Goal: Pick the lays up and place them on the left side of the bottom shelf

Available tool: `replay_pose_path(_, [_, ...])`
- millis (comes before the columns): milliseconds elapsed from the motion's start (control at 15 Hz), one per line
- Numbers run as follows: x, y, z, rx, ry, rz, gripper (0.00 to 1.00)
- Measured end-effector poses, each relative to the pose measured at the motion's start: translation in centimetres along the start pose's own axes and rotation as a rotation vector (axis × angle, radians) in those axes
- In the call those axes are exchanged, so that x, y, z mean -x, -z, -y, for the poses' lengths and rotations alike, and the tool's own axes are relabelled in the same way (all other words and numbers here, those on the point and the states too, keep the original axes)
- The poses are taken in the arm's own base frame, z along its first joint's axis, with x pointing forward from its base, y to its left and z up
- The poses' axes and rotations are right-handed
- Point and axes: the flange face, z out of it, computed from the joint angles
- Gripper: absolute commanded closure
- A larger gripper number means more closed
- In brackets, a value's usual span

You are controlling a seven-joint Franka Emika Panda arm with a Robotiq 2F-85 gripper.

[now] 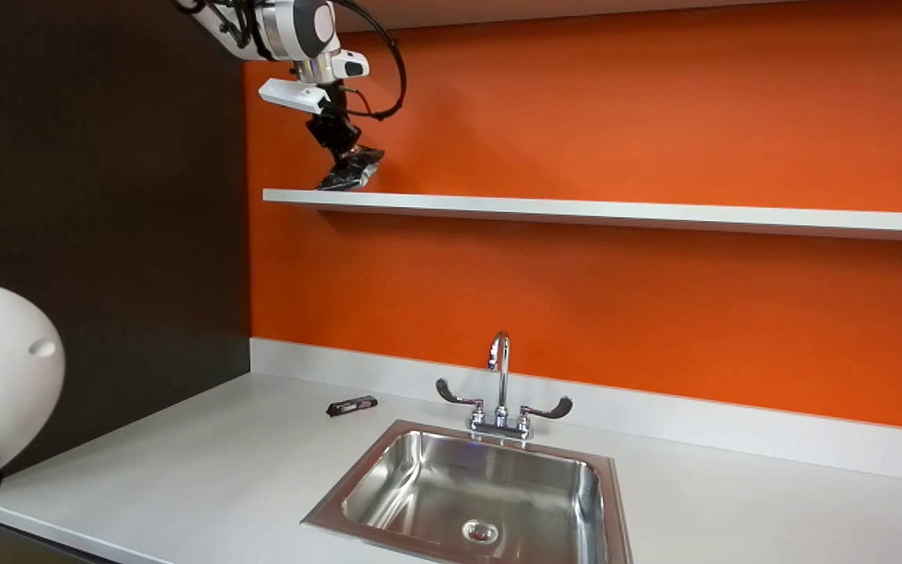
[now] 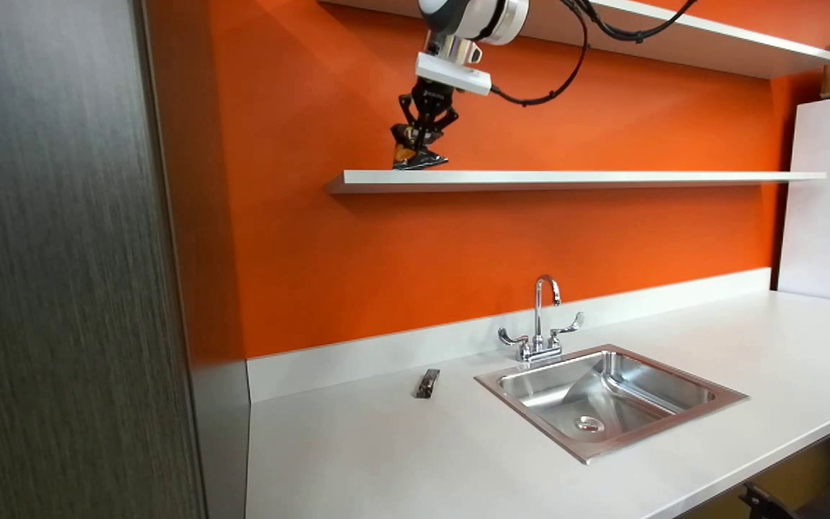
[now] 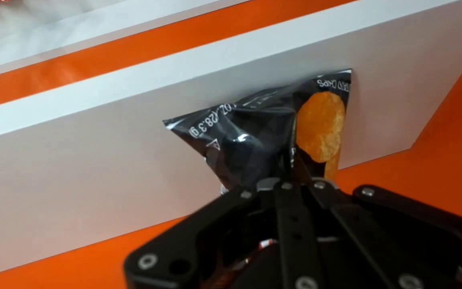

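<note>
Well, in both exterior views the chip bag (image 1: 351, 170) is at the left end of the lower shelf (image 1: 607, 209); carrying looks done. In the wrist view the hand (image 3: 295, 182) pinches it; I judge releasing remains.

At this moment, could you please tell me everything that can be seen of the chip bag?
The chip bag looks like thin, glossy plastic: black, with a picture of orange chips and white print including "CHIPS" and "28.3 g". The hand pinches it, hiding part of it; below, its creased end flares toward the lower shelf. The bag seems to touch that shelf, near the left end in both exterior views.
</note>
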Motion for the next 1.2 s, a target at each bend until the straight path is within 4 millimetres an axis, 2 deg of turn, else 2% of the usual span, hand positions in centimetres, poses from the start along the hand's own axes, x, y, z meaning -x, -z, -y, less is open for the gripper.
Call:
replay_pose_path(67, [-0.4,-0.8,-0.4,0.004,-0.006,-0.002,1.0])
replay_pose_path(133, [-0.9,-1.6,-0.7,0.008,-0.012,-0.003,0.74])
replay_pose_path(200, [-1.3,-2.3,-1.0,0.012,-0.018,-0.004,0.73])
replay_pose_path(333, [-2.1,-3.1,-1.3,0.016,-0.03,-0.011,0.57])
replay_pose_path(533, [-3.0,-3.2,-1.5,0.015,-0.044,-0.027,0.35])
replay_pose_path(800, [-3.7,-2.0,-1.2,0.007,-0.052,-0.053,0.05])
replay_pose_path(867, [-3.9,-1.6,-1.1,0.005,-0.053,-0.058,0.0])
replay_pose_path(1200, [-3.7,0.6,-1.0,0.022,-0.064,-0.047,0.0])
